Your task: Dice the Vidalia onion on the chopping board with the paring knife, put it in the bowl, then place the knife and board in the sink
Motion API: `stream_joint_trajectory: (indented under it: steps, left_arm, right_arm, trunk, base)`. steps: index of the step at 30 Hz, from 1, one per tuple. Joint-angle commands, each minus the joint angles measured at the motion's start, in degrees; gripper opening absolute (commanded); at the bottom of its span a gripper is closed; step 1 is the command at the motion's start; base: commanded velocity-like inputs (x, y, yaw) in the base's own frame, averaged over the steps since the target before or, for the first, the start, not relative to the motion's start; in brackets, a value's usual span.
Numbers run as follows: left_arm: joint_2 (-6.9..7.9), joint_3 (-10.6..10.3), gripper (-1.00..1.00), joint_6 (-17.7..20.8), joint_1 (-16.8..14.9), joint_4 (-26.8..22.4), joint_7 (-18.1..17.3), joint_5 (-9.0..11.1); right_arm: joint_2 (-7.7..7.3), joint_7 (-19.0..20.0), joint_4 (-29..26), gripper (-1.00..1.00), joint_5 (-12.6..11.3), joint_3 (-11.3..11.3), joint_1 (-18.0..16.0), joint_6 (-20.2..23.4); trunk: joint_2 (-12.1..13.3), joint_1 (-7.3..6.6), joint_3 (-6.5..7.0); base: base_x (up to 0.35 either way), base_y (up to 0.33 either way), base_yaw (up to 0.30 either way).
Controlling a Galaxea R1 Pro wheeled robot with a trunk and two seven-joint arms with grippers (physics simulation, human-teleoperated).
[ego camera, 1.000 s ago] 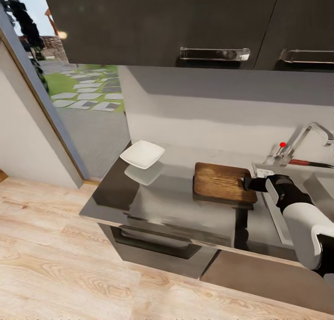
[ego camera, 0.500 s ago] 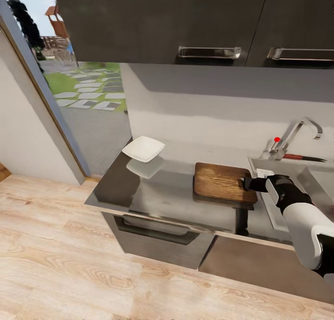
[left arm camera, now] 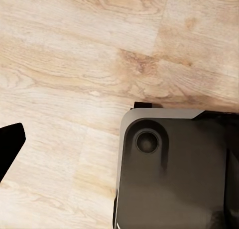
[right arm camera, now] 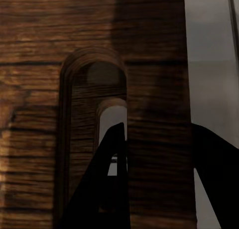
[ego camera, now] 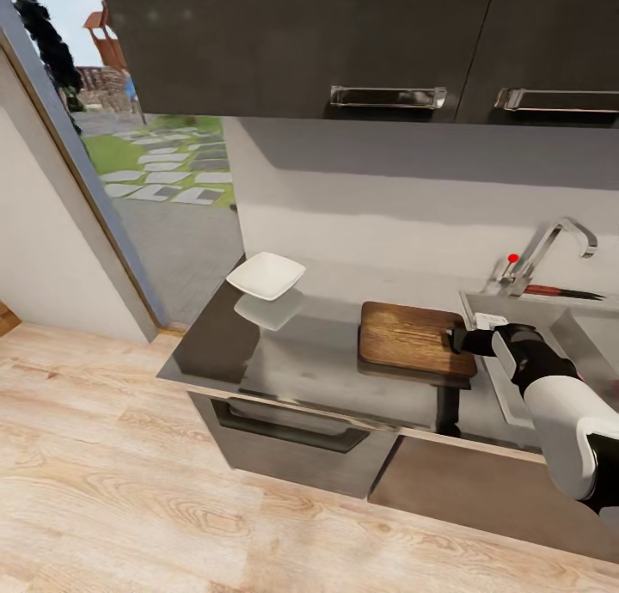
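Observation:
The dark brown chopping board (ego camera: 408, 337) hangs level, seemingly just above the glossy grey countertop (ego camera: 301, 365), left of the sink (ego camera: 593, 328). My right gripper (ego camera: 456, 339) is shut on the board's near-sink end. In the right wrist view, one finger (right arm camera: 110, 179) passes through the board's (right arm camera: 149, 50) oval slot and the other finger (right arm camera: 219, 184) sits outside its edge. The white bowl (ego camera: 266, 276) stands at the counter's far left. The paring knife (ego camera: 563, 293) lies on the ledge behind the sink, beside the faucet (ego camera: 550, 251). The onion is out of view. One black fingertip (left arm camera: 7, 147) of my left gripper hangs over the floor.
Dark wall cabinets (ego camera: 301, 43) with chrome handles hang above the counter. A glass door (ego camera: 129, 172) to a garden stands left of the counter. Pale wood floor (ego camera: 129, 490) lies in front, with my dark base (left arm camera: 174, 174) on it.
The whole view shifted slightly between one second and half a second ago, so the camera moved. Since then nothing has visibly changed; the right gripper still holds the board.

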Motion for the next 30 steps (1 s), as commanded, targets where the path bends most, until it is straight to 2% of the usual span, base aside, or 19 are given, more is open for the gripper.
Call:
stream_joint_trajectory:
  steps: [1,30]
  left_arm:
    - [-0.02,0.06,1.0,-0.19,-0.03,0.02,0.11,0.03]
    - [-0.02,0.06,1.0,-0.19,-0.03,0.11,0.17,-0.01]
  right_arm:
    - [0.05,0.41,-0.08,-1.0,0.56,-0.42,-0.05,0.26]
    - [0.26,0.38,0.11,-1.0,0.56,-0.39,-0.05,0.25]
  trunk:
    - [-0.1,0.03,-0.1]
    - [-0.1,0.03,-0.22]
  base:
    - [0.0,0.0,0.0]
    - [0.0,0.0,0.0]
